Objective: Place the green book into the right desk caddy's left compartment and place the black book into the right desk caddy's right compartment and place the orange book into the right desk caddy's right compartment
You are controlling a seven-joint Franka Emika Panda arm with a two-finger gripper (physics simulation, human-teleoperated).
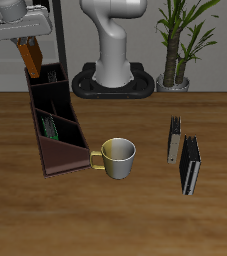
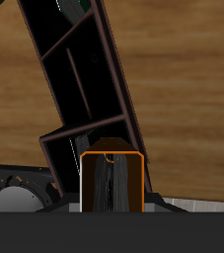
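Note:
My gripper [image 1: 25,45] is shut on the orange book [image 1: 28,56] and holds it upright, a little tilted, just above the far end of the right desk caddy [image 1: 69,150]. In the wrist view the orange book [image 2: 112,181] hangs over the caddy's right compartment [image 2: 96,133]; my gripper [image 2: 112,203] clasps it. The green book [image 1: 49,127] stands on edge in the left compartment, the end section nearest the table's front edge; a green sliver of it [image 2: 79,8] shows in the wrist view. The black book cannot be made out against the caddy's dark inside.
A yellow-white mug [image 1: 118,157] stands beside the caddy's front end. A thin tan-grey book [image 1: 173,140] and a thicker black book [image 1: 190,166] lie across the table. The robot base [image 1: 113,80] and a potted plant [image 1: 175,45] stand at the back.

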